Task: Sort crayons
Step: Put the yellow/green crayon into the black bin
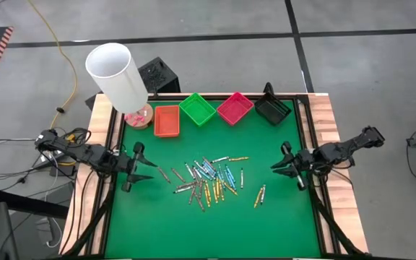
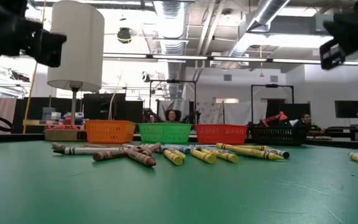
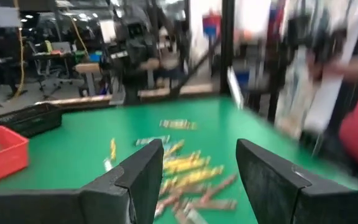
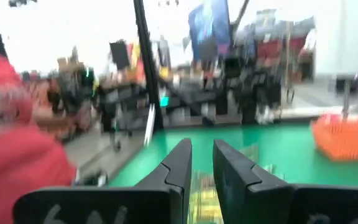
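From above, the left gripper (image 1: 144, 172) hangs over the green table (image 1: 266, 217) with its fingers half open and nothing between them. The crayons (image 1: 209, 179) lie scattered in a loose heap just beyond its fingertips, toward the middle of the mat. The right gripper (image 1: 286, 167) faces the same heap from the other side, its fingers drawn narrow with only a slim gap, empty. One yellow and one white crayon lie apart from the heap, nearer this gripper's tips. Beyond both grippers, along the far edge, stand the orange tray (image 1: 167, 120), green tray (image 1: 198, 109), pink tray (image 1: 235, 107) and black tray (image 1: 272, 110), with a white lamp (image 1: 117, 74) beside the orange one.

At table height, the crayons (image 2: 166, 152) lie flat in a line across the mat, brownish ones at one end and yellow ones toward the other, in front of the four trays. Dark blurred arm parts show in both upper corners; neither gripper's fingers can be judged here.

In the left wrist view, the left gripper (image 3: 201, 174) stands half open, and the crayons (image 3: 182, 171) lie on the mat straight ahead, framed by the gap.

In the right wrist view, the right gripper (image 4: 202, 165) shows its two fingers close together, a thin slot between them, gripping nothing. Yellow crayons (image 4: 204, 202) show blurred through that slot, and the orange tray (image 4: 347, 137) sits off to one side ahead.
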You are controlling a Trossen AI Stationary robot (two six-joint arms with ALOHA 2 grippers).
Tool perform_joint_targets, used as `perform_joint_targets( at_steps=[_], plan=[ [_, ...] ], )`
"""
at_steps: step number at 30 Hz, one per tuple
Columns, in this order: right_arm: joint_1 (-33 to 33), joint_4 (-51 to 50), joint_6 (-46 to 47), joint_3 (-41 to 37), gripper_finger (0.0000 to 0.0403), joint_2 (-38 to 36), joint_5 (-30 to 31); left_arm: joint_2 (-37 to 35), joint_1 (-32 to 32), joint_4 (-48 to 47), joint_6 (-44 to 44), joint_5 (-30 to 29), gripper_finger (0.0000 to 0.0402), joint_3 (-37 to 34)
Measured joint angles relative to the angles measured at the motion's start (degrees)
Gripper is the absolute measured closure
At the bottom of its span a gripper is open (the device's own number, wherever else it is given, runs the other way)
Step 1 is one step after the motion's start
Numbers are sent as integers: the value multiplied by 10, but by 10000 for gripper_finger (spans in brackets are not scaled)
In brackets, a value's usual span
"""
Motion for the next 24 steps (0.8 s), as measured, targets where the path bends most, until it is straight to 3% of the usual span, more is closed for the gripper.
perform_joint_targets(
  at_steps=[8, 11, 20, 24],
  plan=[
    [0, 192, -23, 0, 326, -1, 12, 0, 0, 151, -22, -2, 207, 1],
    [0, 229, -32, 1, 326, 0, 24, 0, 0, 184, -24, -27, 207, 1],
    [0, 252, -104, 1, 326, 0, 35, 0, 0, 233, -32, -21, 207, 1],
    [0, 260, -142, 1, 326, 0, 100, 0, 0, 265, 7, -88, 207, 1]
  ],
)
